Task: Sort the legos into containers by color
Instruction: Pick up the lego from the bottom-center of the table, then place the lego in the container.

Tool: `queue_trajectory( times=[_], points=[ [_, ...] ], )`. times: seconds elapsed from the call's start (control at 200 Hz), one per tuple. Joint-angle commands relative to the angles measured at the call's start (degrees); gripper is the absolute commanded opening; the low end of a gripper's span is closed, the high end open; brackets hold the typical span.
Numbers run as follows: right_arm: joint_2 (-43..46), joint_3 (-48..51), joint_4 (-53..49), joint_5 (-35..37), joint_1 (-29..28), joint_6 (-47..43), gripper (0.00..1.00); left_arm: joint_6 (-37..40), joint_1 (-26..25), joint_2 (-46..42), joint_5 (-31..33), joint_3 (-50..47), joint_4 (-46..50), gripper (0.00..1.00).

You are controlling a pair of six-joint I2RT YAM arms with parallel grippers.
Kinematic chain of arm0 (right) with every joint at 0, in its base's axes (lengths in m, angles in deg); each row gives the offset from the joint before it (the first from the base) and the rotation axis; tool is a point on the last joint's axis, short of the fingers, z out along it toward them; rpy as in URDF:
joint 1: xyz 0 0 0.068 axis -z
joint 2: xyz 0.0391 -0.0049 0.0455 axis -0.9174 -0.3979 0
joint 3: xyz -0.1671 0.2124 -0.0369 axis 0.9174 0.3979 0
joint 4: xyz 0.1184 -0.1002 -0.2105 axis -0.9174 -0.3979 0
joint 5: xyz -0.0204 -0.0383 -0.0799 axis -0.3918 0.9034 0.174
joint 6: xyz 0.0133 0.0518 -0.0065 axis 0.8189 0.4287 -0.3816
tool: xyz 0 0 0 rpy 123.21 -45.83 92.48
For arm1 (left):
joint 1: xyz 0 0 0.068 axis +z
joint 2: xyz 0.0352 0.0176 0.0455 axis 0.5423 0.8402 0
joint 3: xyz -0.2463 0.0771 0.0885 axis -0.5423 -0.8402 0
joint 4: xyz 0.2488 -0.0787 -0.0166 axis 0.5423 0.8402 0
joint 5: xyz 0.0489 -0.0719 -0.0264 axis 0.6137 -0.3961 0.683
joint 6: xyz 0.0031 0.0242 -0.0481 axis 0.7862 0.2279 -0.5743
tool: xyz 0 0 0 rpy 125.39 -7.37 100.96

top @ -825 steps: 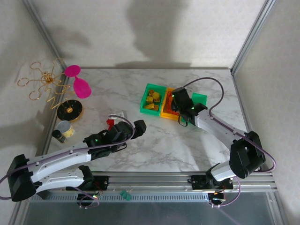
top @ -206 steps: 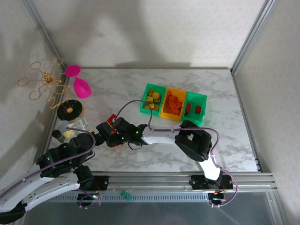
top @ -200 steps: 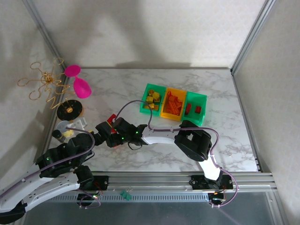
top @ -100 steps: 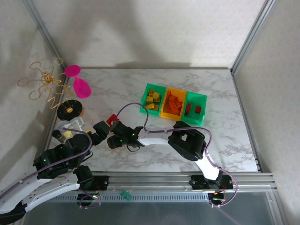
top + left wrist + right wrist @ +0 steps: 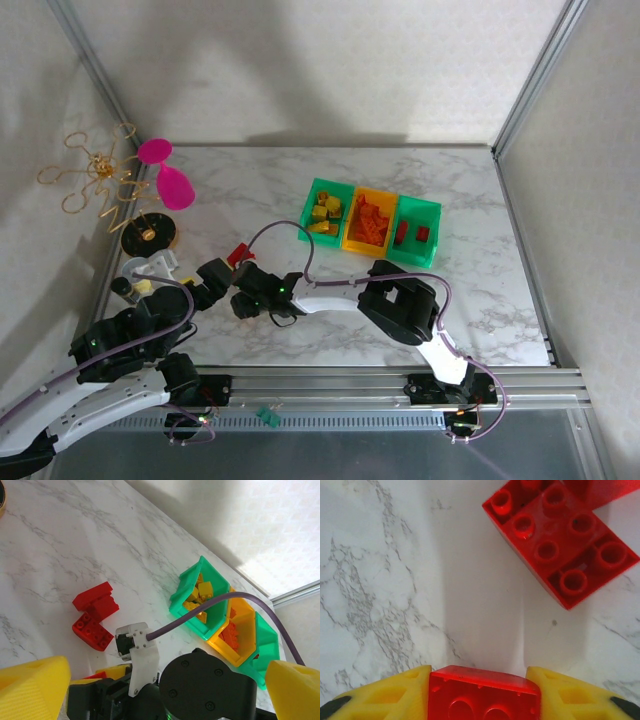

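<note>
White marble bench (image 5: 380, 580): your right gripper (image 5: 480, 676) is closed on a small red studded plastic brick (image 5: 484, 700), tips only. Shallow grip, so it may slip en route to the distant green plastic bin (image 5: 421, 207) w/ reds.

Right arm (image 5: 330, 291) reaches left, jaws pinching a red lego (image 5: 484, 692); left arm (image 5: 125, 335) jaws spread wide.
</note>
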Motion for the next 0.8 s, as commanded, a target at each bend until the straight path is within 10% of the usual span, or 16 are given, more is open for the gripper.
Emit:
queue_trajectory(
  times=[0.0, 0.796],
  points=[
    [5.8, 2.8, -1.9, 1.1, -0.1, 1.2, 0.42, -20.0, -0.1, 0.1, 8.9, 1.2, 12.0, 1.0],
    [39.8, 23.1, -13.9, 10.6, 32.5, -1.1, 0.41, -0.4, 0.0, 20.0, -4.0, -4.5, -20.6, 1.0]
  ],
)
